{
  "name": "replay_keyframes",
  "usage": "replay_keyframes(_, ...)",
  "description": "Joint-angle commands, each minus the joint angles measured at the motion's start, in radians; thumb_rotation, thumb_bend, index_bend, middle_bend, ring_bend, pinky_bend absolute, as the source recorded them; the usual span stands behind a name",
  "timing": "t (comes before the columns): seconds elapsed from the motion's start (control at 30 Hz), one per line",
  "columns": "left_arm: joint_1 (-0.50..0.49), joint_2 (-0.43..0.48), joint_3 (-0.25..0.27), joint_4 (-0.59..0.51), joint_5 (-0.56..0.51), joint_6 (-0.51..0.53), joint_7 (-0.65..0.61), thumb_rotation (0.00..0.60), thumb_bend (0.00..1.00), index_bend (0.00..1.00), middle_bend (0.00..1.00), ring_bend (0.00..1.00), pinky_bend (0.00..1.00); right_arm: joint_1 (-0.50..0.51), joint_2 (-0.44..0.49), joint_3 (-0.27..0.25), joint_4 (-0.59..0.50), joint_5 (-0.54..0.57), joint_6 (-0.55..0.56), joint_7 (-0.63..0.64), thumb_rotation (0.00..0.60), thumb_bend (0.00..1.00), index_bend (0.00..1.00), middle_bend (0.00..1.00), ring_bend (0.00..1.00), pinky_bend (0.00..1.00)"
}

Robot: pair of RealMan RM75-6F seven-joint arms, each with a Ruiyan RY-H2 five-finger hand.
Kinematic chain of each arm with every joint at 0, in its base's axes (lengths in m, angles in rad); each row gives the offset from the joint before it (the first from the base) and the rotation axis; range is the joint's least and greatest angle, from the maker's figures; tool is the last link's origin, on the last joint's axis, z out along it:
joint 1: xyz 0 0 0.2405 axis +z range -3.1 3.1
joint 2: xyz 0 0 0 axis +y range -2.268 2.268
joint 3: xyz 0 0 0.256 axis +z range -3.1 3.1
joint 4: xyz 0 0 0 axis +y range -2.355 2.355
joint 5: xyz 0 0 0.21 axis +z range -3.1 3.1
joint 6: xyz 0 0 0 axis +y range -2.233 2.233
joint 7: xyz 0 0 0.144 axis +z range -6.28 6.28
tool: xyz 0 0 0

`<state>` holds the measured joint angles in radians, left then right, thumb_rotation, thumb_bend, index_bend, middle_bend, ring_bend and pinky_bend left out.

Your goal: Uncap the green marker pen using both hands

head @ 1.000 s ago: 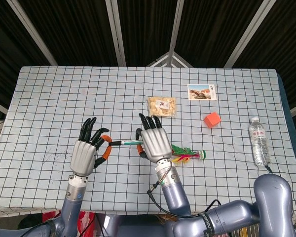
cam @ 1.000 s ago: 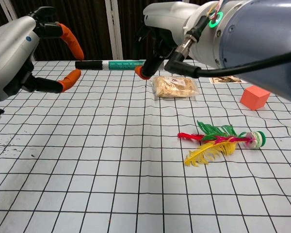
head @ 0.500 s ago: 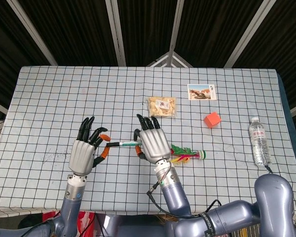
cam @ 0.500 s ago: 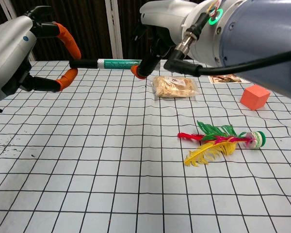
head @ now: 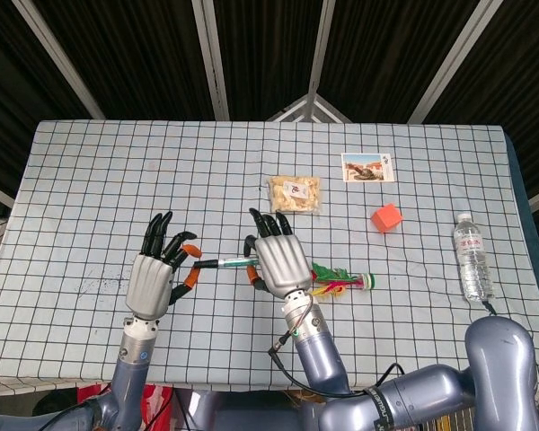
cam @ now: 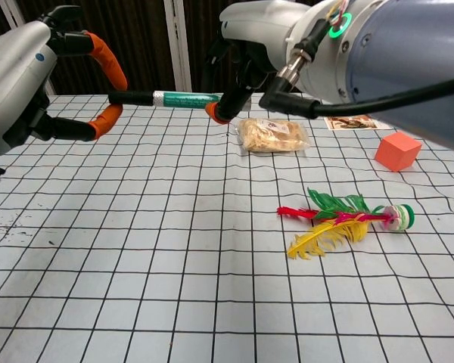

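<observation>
The green marker (cam: 183, 97) hangs level above the checked table, with its black cap (cam: 132, 97) pointing toward my left hand. My right hand (cam: 265, 30) grips the green barrel at its right end. My left hand (cam: 23, 76) is partly closed, and its orange-tipped fingers (cam: 113, 72) arch above and below the cap's end. The cap tip reaches the upper finger, and the fingers pinch the cap between them. In the head view the marker (head: 223, 263) bridges the gap between my left hand (head: 153, 280) and my right hand (head: 280, 260).
A snack bag (head: 296, 194) lies just beyond the hands. A feathered shuttlecock (head: 341, 283) lies to the right of my right hand. Farther right are a red cube (head: 386, 216), a picture card (head: 367, 167) and a lying water bottle (head: 472, 256).
My right hand has carried the marker leftward, so the cap end now sits between my left hand's fingers. My left hand has barely moved.
</observation>
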<state>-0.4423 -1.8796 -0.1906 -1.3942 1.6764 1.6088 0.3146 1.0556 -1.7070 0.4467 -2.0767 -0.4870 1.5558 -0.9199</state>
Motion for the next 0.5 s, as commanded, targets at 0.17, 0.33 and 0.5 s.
replay_keyframes(0.17, -0.002, 0.009, 0.013, -0.013, 0.007, -0.011, 0.011, 0.600, 0.51, 0.45, 0.31, 0.00, 0.00, 0.000, -0.002, 0.000, 0.007, 0.005, 0.000, 0.004, 0.600, 0.44, 0.69, 0.06, 0.11, 0.00)
replay_keyframes(0.33, -0.004, 0.007, 0.013, -0.014, 0.008, -0.012, 0.012, 0.600, 0.51, 0.46, 0.31, 0.00, 0.00, -0.002, 0.001, -0.001, 0.007, 0.006, -0.001, 0.007, 0.600, 0.44, 0.69, 0.06, 0.11, 0.00)
replay_keyframes(0.5, -0.008, -0.003, 0.011, -0.005, 0.011, -0.010, 0.009, 0.600, 0.51, 0.50, 0.33, 0.00, 0.00, -0.004, 0.004, -0.002, 0.002, 0.003, -0.001, 0.008, 0.600, 0.44, 0.69, 0.06, 0.11, 0.00)
